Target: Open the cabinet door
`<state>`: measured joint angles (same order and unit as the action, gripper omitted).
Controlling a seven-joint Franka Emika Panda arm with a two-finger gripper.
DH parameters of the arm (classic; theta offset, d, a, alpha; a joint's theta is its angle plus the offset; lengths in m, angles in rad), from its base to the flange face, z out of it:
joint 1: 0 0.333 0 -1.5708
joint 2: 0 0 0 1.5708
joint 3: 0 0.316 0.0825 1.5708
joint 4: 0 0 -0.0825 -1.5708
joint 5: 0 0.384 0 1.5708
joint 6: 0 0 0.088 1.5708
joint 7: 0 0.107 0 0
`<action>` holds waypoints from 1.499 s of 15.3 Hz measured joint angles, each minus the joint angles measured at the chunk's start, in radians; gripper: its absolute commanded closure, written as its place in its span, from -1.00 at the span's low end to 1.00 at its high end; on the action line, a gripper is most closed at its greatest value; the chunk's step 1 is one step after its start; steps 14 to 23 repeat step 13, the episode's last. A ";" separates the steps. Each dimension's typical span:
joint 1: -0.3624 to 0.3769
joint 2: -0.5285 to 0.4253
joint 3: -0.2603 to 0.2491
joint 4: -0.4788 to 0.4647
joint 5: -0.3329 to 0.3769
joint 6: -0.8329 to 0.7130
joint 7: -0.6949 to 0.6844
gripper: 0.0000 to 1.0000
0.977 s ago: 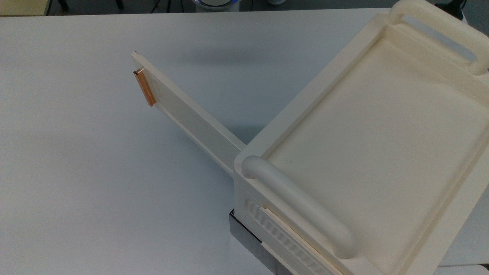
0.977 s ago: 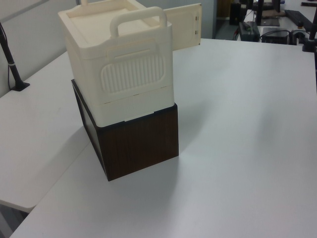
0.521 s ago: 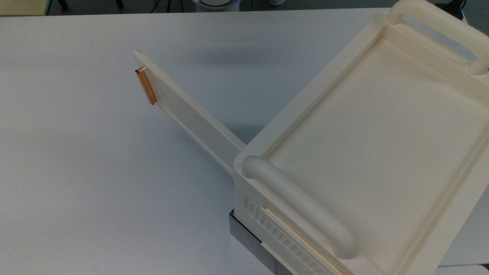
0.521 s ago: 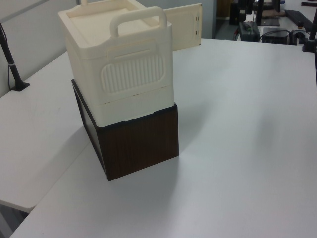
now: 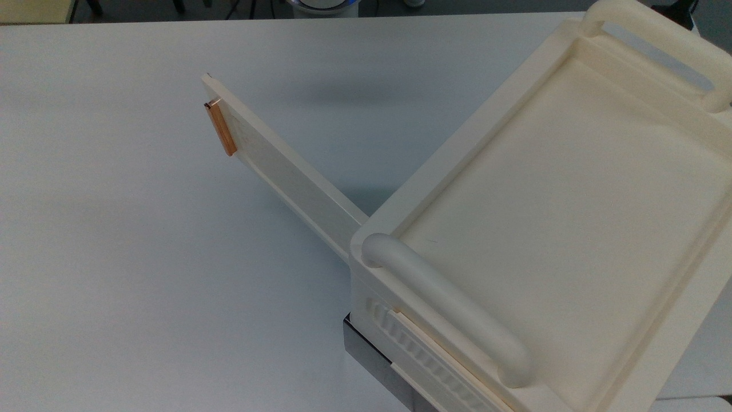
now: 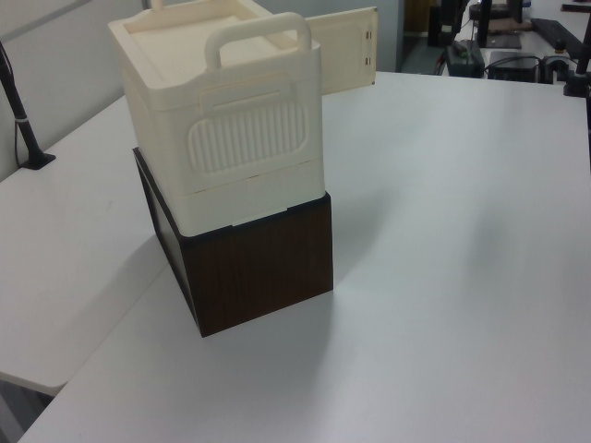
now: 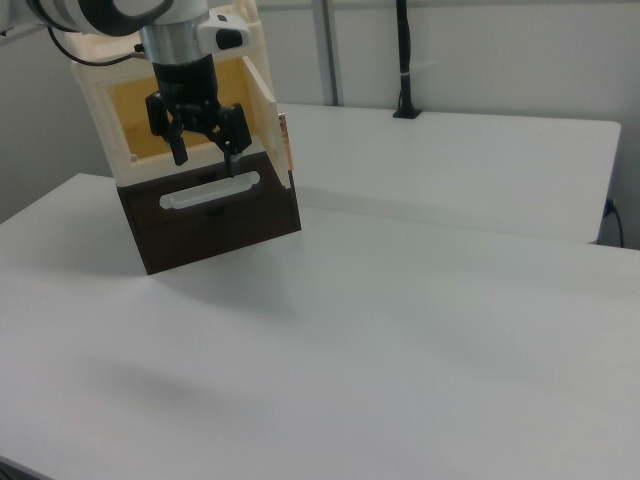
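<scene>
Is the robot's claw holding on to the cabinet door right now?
No, in the right view the gripper hangs open in front of the cabinet's opening, apart from the cabinet door, which is swung wide.

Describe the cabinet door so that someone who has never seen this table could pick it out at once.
On the dark wooden base sits a cream cabinet. The cabinet door is the thin flat panel swung out from its corner, bearing a copper-orange strip at its free end, unlike the thick rounded handles.

Cabinet door (image 5: 291, 177) swung wide open, upright, copper strip at free end.
</scene>
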<state>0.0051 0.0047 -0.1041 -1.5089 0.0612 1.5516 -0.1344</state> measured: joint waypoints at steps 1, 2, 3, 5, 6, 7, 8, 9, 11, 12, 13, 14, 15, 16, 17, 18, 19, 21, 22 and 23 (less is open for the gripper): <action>0.000 0.000 0.000 0.000 0.000 0.004 0.000 -1.00; 0.000 0.000 0.000 0.000 0.000 0.007 0.000 -1.00; 0.000 0.000 0.000 0.000 0.000 0.008 0.000 -1.00; 0.000 0.000 0.000 0.000 0.000 0.009 0.000 -1.00; 0.000 0.000 0.000 0.000 0.000 0.009 0.000 -1.00; 0.000 0.000 0.000 0.000 0.000 0.009 0.000 -1.00; 0.000 0.000 0.000 0.000 0.000 0.009 0.000 -1.00; 0.000 0.000 0.000 0.000 0.000 0.009 0.000 -1.00; 0.000 0.000 0.000 0.000 0.000 0.009 0.000 -1.00; 0.000 0.000 0.000 0.000 0.000 0.009 0.000 -1.00; 0.000 0.000 0.000 0.000 0.000 0.009 0.000 -1.00; 0.000 0.000 0.000 0.000 0.000 0.009 0.000 -1.00; 0.000 0.000 0.000 0.000 0.000 0.009 0.000 -1.00; 0.000 0.000 0.000 0.000 0.000 0.009 0.000 -1.00; 0.000 0.000 0.000 0.000 0.000 0.009 0.000 -1.00; 0.000 0.000 0.000 0.000 0.000 0.009 0.000 -1.00; 0.000 0.000 0.000 0.000 0.000 0.009 0.000 -1.00; 0.000 0.000 0.000 0.000 0.000 0.009 0.000 -1.00; 0.000 0.000 0.000 0.000 0.000 0.009 0.000 -1.00; 0.000 0.000 0.000 0.000 0.000 0.009 0.000 -1.00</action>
